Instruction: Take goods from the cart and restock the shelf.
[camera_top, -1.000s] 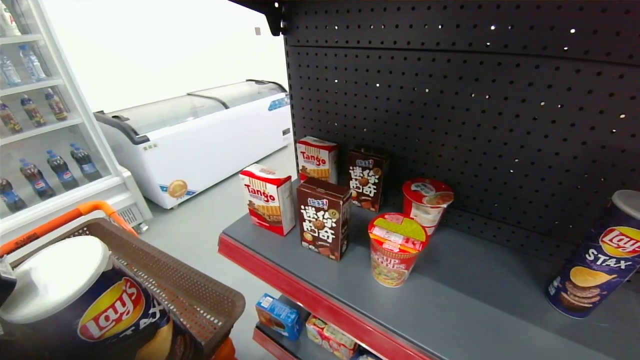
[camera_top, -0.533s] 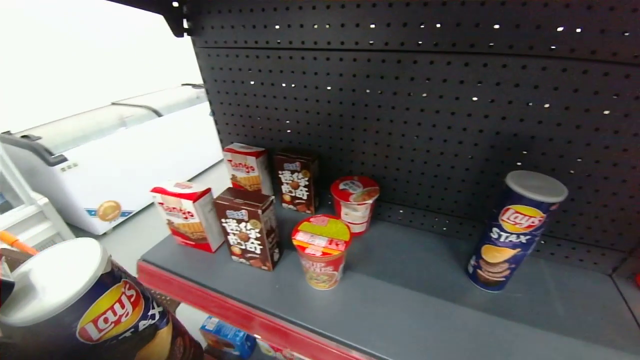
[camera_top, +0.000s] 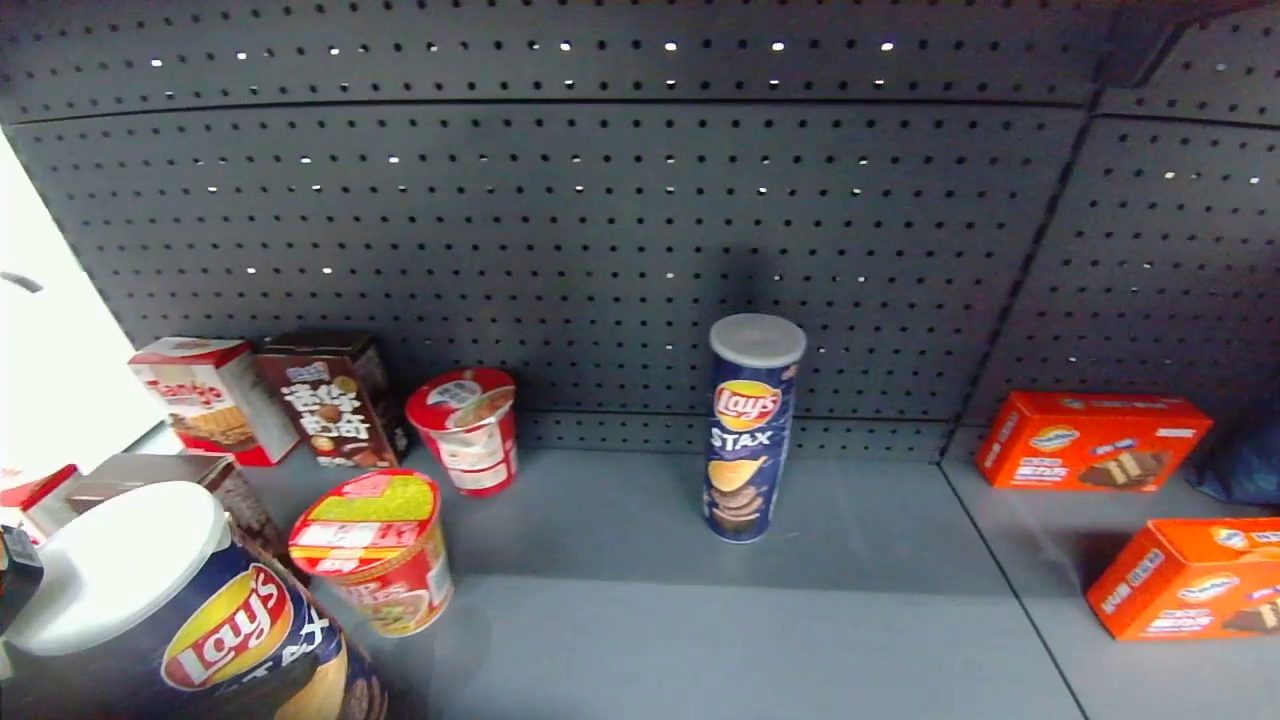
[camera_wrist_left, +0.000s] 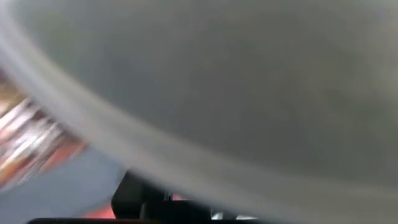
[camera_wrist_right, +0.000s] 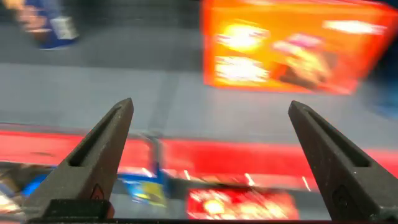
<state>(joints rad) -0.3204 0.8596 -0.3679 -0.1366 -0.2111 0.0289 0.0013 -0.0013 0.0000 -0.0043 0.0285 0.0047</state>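
Shelf (camera_top: 700, 620) is crowded: your left hand (camera_top: 14, 578), clamped on the chips can (camera_top: 200, 620), may topple the noodle cup (camera_top: 375, 550); right hand (camera_wrist_right: 211, 155) spread.

Front noodle cup (camera_top: 372, 550), rear cup (camera_top: 465, 430), brown box (camera_top: 325, 400), red-white wafer box (camera_top: 205, 400) left; orange boxes (camera_top: 1092, 440) right.

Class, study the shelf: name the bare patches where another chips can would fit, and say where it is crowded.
Widest bare stretch: the shelf front, between the front noodle cup and the orange boxes. Also free: either side of the standing chips can, towards the back noodle cup and the shelf's seam. Crowded: the left end, with snack boxes and cups.
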